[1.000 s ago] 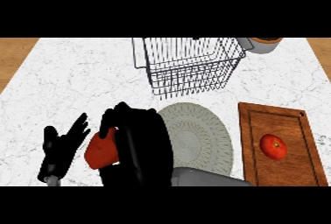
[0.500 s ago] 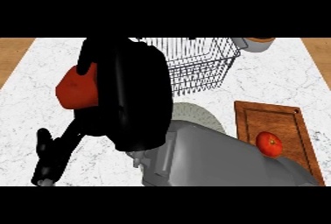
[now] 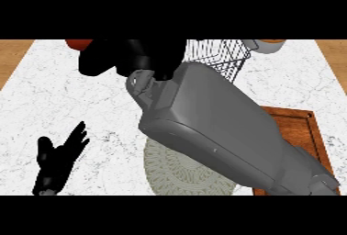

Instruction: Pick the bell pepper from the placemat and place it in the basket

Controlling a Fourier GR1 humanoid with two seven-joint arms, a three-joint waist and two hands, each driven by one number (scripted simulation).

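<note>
Our right hand's (image 3: 132, 57) fingers curl round the bell pepper (image 3: 77, 43) left of the basket (image 3: 224, 55), our left hand (image 3: 59, 158) lies spread; releasing here, we risk hitting the counter (image 3: 47, 92).

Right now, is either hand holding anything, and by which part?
The right hand is curled round the bell pepper; which part it grips is hidden. The left hand holds nothing.

A boxy grey forearm (image 3: 230, 133) bears the black right hand (image 3: 136, 57); the left hand (image 3: 59, 158) has slim black fingers (image 3: 80, 137).
</note>
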